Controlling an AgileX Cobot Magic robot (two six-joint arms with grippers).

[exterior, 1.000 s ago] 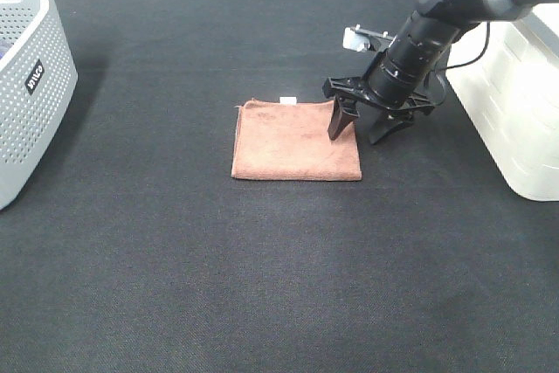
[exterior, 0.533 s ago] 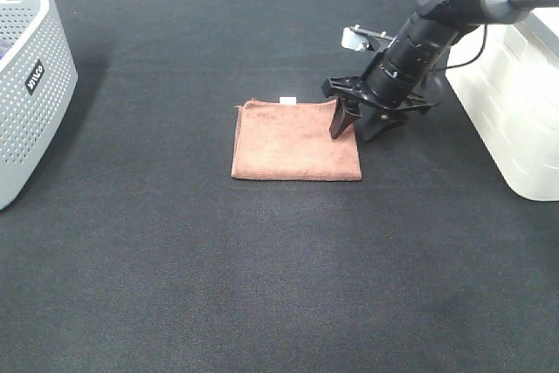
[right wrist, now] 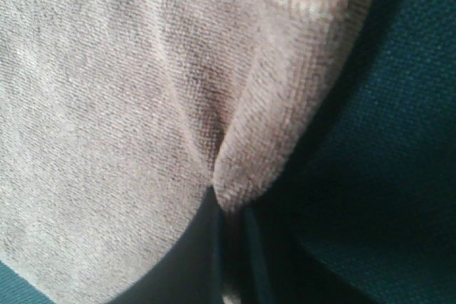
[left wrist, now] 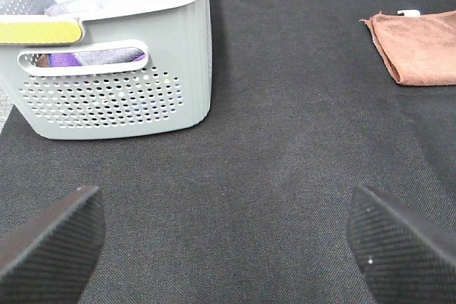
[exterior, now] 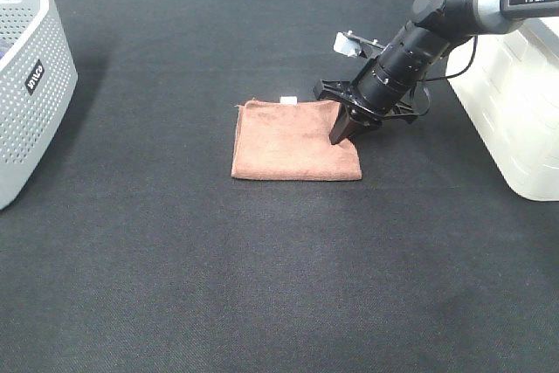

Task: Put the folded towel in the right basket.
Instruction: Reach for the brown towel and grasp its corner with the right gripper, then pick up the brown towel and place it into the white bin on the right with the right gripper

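Observation:
The folded brown towel (exterior: 288,141) lies flat on the black table, a white tag at its far edge. My right gripper (exterior: 343,131) is down at the towel's right edge with its jaws closed together on it. In the right wrist view the towel (right wrist: 128,105) fills much of the frame and its edge is puckered up between the fingertips (right wrist: 229,215). The right basket (exterior: 515,102) is white and stands at the right edge, just beyond the right arm. My left gripper (left wrist: 228,247) is open and empty, far from the towel (left wrist: 420,51).
A grey perforated basket (exterior: 26,76) stands at the far left; the left wrist view shows it (left wrist: 128,83) holding several folded cloths. The black cloth table (exterior: 262,286) stretches across the near side.
The right gripper's jaws, spread over the towel's right edge a second ago, have closed on that edge. The towel still lies flat.

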